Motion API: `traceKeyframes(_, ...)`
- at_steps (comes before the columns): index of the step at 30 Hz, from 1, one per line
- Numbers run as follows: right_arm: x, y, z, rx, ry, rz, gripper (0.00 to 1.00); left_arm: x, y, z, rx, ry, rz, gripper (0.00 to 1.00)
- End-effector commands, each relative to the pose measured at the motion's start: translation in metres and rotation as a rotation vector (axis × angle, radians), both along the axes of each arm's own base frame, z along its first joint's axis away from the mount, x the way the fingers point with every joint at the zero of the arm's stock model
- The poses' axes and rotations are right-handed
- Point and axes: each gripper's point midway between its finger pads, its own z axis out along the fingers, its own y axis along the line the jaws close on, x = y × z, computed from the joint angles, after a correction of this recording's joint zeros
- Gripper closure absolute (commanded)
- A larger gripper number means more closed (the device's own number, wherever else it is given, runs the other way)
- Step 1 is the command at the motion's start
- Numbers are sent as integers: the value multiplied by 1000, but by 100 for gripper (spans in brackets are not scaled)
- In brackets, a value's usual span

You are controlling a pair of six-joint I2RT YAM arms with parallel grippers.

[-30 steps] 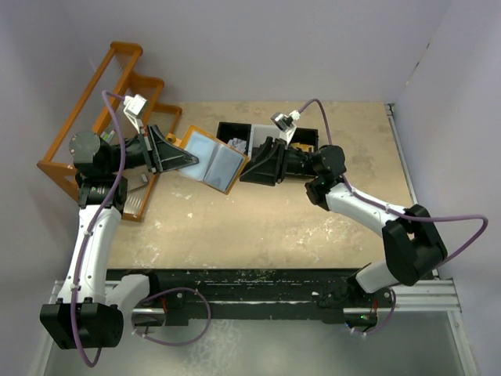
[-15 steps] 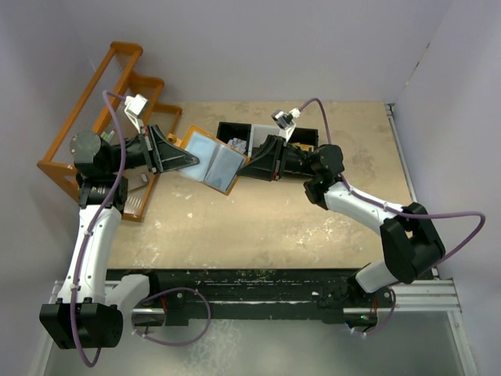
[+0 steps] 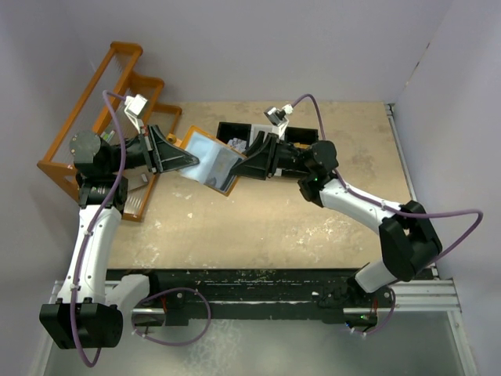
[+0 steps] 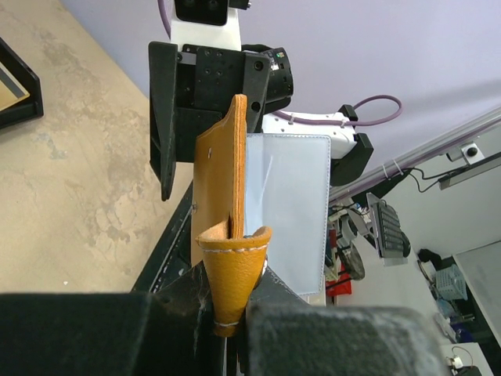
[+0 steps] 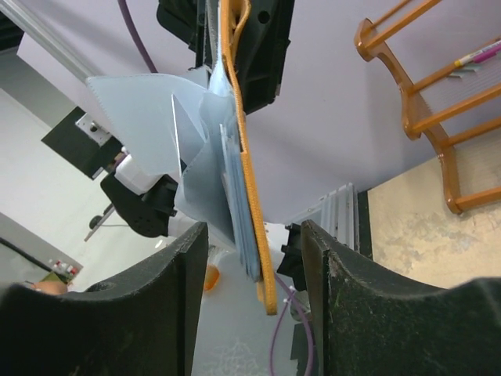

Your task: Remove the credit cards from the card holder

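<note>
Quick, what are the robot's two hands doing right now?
Left hand: closed, holding the wallet by one edge.
Right hand: open, around the wallet's opposite edge, not squeezing it.

Small tan-orange bifold card holder [image 3: 211, 160], open and tilted, raised above the bench [image 3: 313, 227] — snap-tab end pinched in the left fingers [image 4: 329, 337]. Pale blue-grey inner panels turned upward; thin pale sheets fanned apart at the opposite end.
</note>
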Motion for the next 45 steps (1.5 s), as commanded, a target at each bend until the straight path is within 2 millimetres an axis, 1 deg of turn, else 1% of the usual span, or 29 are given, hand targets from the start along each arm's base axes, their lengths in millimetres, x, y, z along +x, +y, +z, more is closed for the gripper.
traceKeyframes(1,-14,-5,39,116,-90,18,46,-7,-1,12,2,-72,-4,100)
traceKeyframes(6,-18,1,44,99,-82,19,53,-5,-2,7,2,-63,-2,100)
traceKeyframes(10,-12,7,35,60,-41,-12,59,-5,-1,8,0,-62,0,100)
traceKeyframes(13,-10,8,32,55,-31,-43,63,-4,-1,8,0,-63,1,100)
traceKeyframes(16,-11,6,31,59,-28,-48,71,-4,-1,7,1,-62,2,99)
traceKeyframes(19,-11,5,34,55,-17,-59,85,-1,-1,3,7,-59,5,91)
traceKeyframes(21,-10,4,36,42,-18,-74,94,2,-1,-2,17,-67,8,78)
traceKeyframes(22,-7,5,34,19,-8,-94,100,4,-1,-4,30,-88,13,73)
traceKeyframes(23,-2,6,34,-6,-11,-124,100,6,0,-8,54,-128,23,71)
traceKeyframes(24,7,8,29,-52,-2,-170,100,9,1,-10,90,-180,43,68)
traceKeyframes(25,17,10,25,-106,-1,-226,100,13,4,-20,147,-209,77,62)
traceKeyframes(26,28,12,16,-186,14,-289,100,18,8,-25,220,-277,120,55)
traceKeyframes(27,37,14,8,-266,21,-355,100,27,15,-29,296,-342,178,46)
traceKeyframes(28,44,16,-2,-348,22,-412,100,38,22,-33,362,-383,247,40)
traceKeyframes(29,52,16,-12,-429,29,-468,100,43,28,-37,409,-415,275,35)
traceKeyframes(30,58,17,-21,-499,31,-517,100,46,31,-40,447,-446,285,29)
traceKeyframes(33,71,12,-51,-714,39,-671,100,44,32,-47,464,-484,284,16)
traceKeyframes(34,77,11,-56,-765,39,-715,100,42,31,-50,464,-493,280,14)
traceKeyframes(36,81,9,-64,-836,40,-768,100,38,30,-59,469,-506,273,14)
traceKeyframes(39,81,12,-65,-875,30,-810,100,36,25,-79,496,-518,264,12)
traceKeyframes(43,77,26,-61,-873,29,-820,100,37,9,-100,550,-548,251,12)
traceKeyframes(45,74,35,-61,-878,28,-813,100,40,6,-109,559,-530,255,13)
